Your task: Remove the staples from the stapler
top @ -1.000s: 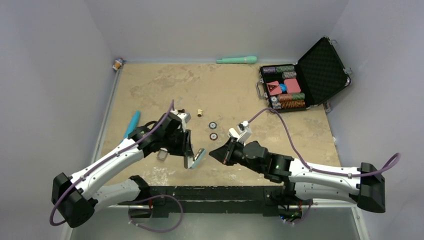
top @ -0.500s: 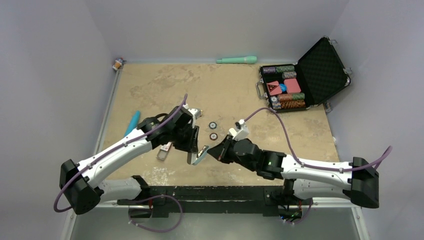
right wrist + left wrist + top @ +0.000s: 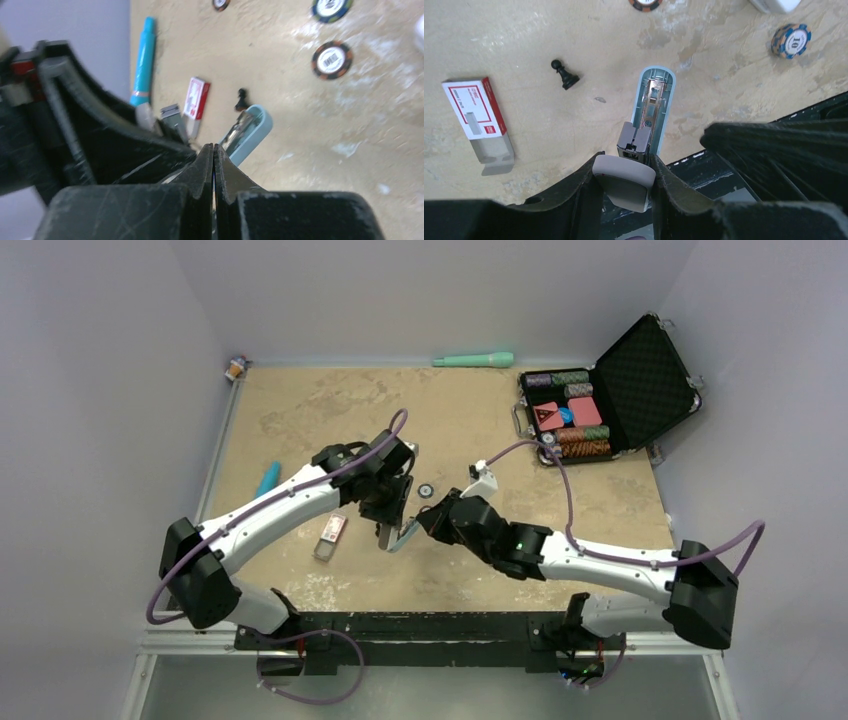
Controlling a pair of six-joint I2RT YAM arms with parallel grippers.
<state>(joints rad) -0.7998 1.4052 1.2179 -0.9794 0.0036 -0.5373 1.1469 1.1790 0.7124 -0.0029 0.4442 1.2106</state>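
Half a second on, the left gripper (image 3: pixel 624 186) has carried the stapler (image 3: pixel 656 107) right and farther onto the table (image 3: pixel 300 410). It clamps the pale end, with the blue half hinged open above the surface. The right gripper (image 3: pixel 214 152), fingers pressed together, has moved down just beside the stapler. At far right, an open black case (image 3: pixel 645 360) holds stacked poker chips (image 3: pixel 575 437) and red pieces (image 3: pixel 585 412).

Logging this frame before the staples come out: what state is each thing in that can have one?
Stapler: swung open, magazine exposed.
Left gripper: jaws shut on stapler.
Right gripper: jaws shut.
Staple box: tray slid partly out.
Case: lid open.
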